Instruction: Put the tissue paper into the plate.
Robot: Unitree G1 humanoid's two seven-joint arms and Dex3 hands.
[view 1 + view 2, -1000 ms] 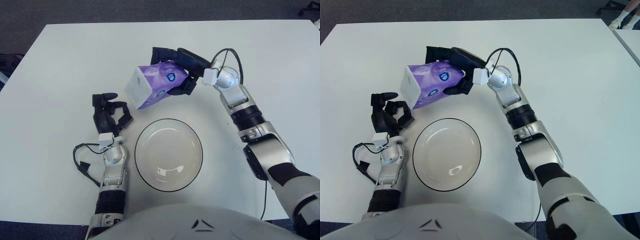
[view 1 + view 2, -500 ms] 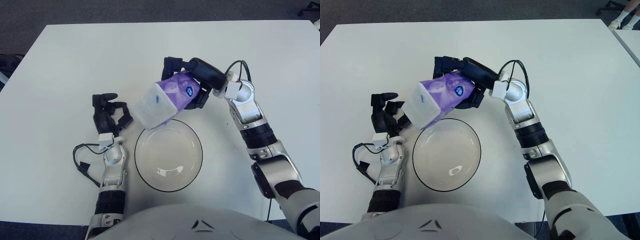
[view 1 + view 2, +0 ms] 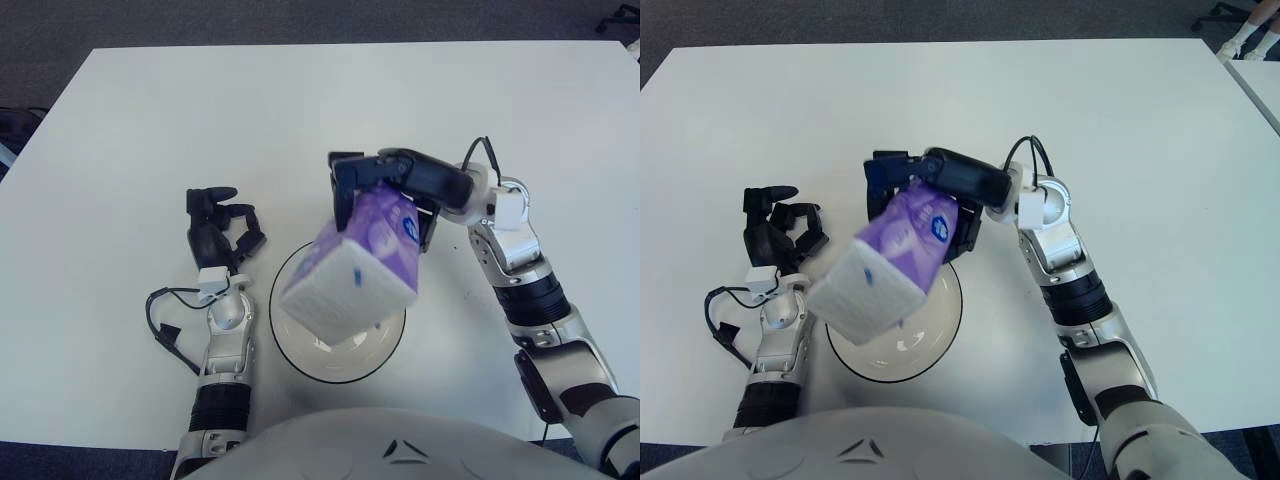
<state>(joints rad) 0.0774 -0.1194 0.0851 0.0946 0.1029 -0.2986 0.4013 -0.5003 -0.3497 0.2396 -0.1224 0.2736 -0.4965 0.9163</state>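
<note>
Tissue pack [image 3: 352, 268]: glossy purple plastic wrap. Plate [image 3: 385, 335]: smooth, shiny rim. Surface [image 3: 150, 120]: matt white.

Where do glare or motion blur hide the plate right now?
Left eye view: only a small ceiling-light glint on the plate near its front rim; the tissue pack, held by the right hand, looks slightly soft and covers the plate's middle. Right eye view: the same.
</note>
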